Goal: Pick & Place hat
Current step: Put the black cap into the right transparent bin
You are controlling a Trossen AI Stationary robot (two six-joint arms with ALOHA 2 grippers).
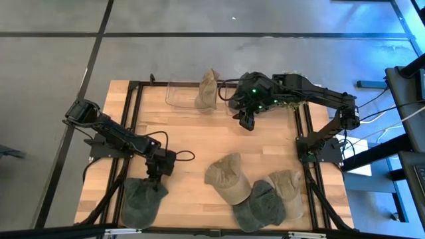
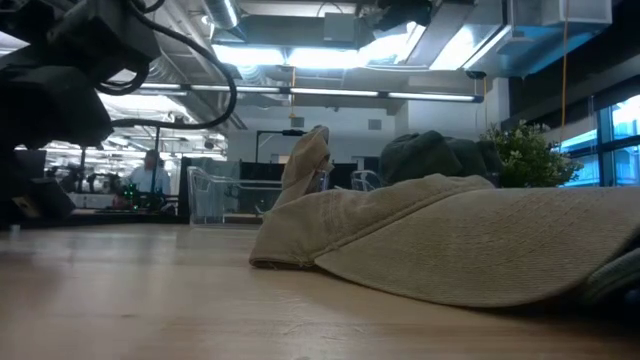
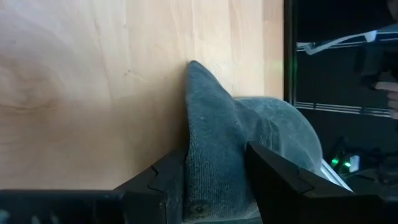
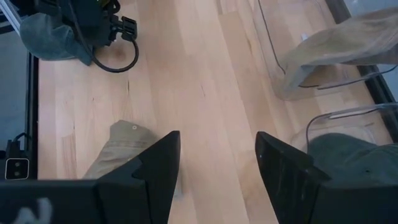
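A grey-green hat [image 1: 141,201] lies at the table's near left corner. My left gripper [image 1: 158,175] is down at its far edge, closing on a raised fold of it [image 3: 208,124]. My right gripper [image 1: 247,122] hangs open and empty over the far middle of the table, its fingers [image 4: 155,168] apart above bare wood. A tan hat [image 1: 208,89] is draped over the wall of a clear bin [image 1: 180,97] at the far edge. A second clear bin [image 4: 348,115] beside it holds a green hat [image 4: 351,155]. My left gripper is closing on a raised fold of the grey-green hat's crown [image 3: 211,168] between its two fingers [image 3: 283,180]. The fingers come from above, slanting toward the table's near edge. The fold stands up between them, and the remainder of the hat [image 3: 280,121] lies on the table.
Three more hats lie near the front right: a tan one [image 1: 226,176], a green one [image 1: 259,206] and another tan one [image 1: 287,188]. The tan one fills the low view [image 2: 450,240]. Bare wood [image 1: 199,136] lies across the table's middle. A black frame [image 1: 133,106] edges the table.
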